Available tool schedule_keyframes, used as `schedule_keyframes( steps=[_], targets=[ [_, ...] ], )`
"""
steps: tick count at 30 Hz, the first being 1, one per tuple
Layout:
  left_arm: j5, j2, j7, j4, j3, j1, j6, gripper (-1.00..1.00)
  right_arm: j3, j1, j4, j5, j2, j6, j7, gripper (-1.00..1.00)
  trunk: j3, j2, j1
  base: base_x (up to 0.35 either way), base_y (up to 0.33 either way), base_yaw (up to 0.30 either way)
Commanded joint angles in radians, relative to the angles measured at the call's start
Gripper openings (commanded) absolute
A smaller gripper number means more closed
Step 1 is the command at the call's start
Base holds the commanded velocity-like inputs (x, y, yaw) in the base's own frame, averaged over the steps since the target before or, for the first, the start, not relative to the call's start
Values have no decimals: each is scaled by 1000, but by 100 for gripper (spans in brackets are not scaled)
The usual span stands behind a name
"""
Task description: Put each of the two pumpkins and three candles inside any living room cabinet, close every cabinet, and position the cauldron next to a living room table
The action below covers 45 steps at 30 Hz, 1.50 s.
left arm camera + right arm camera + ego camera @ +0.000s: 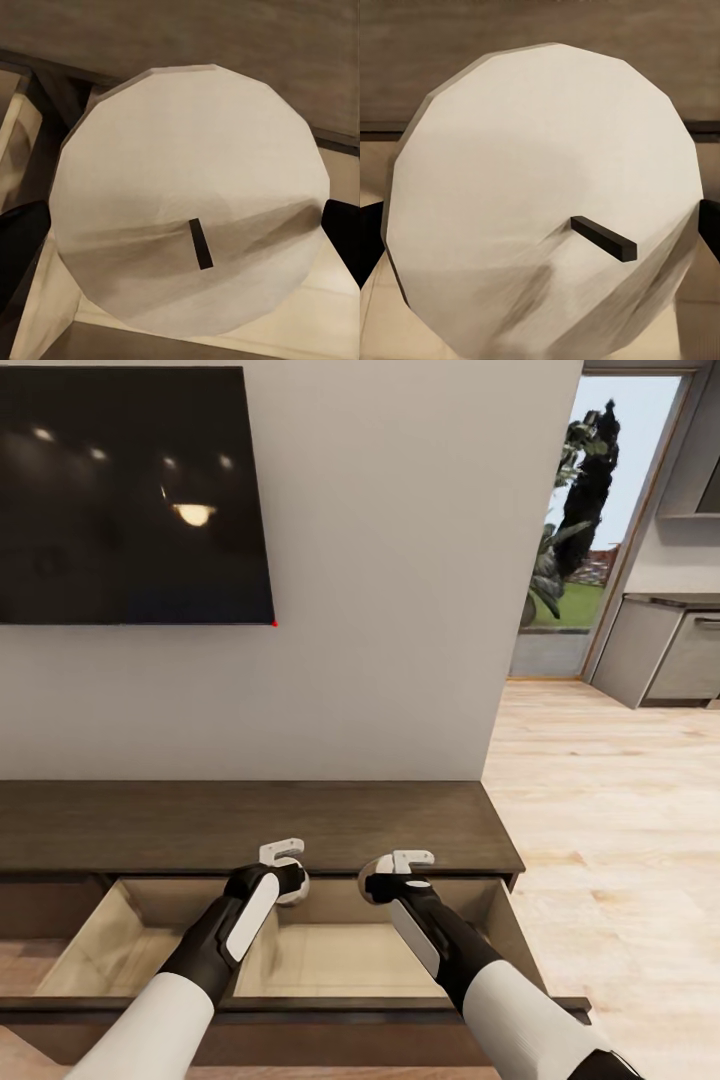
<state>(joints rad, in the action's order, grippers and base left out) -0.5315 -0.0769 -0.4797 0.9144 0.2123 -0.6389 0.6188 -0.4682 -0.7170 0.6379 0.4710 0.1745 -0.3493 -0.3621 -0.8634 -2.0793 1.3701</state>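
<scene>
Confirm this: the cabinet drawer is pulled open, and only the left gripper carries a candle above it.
Not quite. The drawer is open, but both grippers carry candles: the left gripper holds a candle, and the right gripper holds another candle. The right wrist view shows the second one.

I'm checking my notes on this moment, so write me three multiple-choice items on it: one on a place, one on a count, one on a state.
1. Where are both hands?
A. Over the drawer
B. Up at the TV
C. At the doorway

2. How many candles are held?
A. None
B. One
C. Two

3. The drawer is:
A. Open
B. Shut
C. Lying on the floor

Answers:
1 A: the left hand and right hand hang over the drawer.
2 C: the left candle and right candle each sit clamped in a hand.
3 A: its pale inside shows in front of the cabinet top.
</scene>
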Motion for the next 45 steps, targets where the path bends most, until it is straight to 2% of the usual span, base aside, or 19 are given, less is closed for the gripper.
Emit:
schedule_keyframes(
  steps=[1, 14, 28, 33, 36, 42, 45],
  targets=[
    [-10, 0, -10, 1, 2, -1, 1, -100, -3, -1, 2, 4, 0, -3, -5, -100, -4, -8, 4, 0, 0, 0],
    [-10, -3, -18, 2, 2, -1, 4, -100, -3, -1, 4, 4, 0, -6, -3, -100, -45, -99, 54, 0, 0, 0],
    [-24, -8, -19, 17, 2, -1, 15, -100, -2, -1, 6, 8, 0, -59, -16, -100, -89, -197, 107, 0, 0, 0],
    [-25, -9, -22, 18, 2, -1, 19, -100, -1, -1, 11, 8, 0, -80, -71, -100, -104, -232, 126, 0, 0, 0],
    [-24, -13, -23, 19, 1, -1, 23, -100, -1, -1, 15, 8, 0, -108, -129, -100, -104, -232, 126, 0, 0, 0],
    [-24, -20, -24, 19, 2, -1, 73, -100, -1, -1, 16, 9, 0, -117, -147, -100, -123, -274, 149, 0, 0, 0],
    [-25, -24, -25, 18, 2, -1, 77, -100, -1, -1, 16, 9, 0, -117, -147, -100, -133, -295, 161, 0, 0, 0]
  ],
)
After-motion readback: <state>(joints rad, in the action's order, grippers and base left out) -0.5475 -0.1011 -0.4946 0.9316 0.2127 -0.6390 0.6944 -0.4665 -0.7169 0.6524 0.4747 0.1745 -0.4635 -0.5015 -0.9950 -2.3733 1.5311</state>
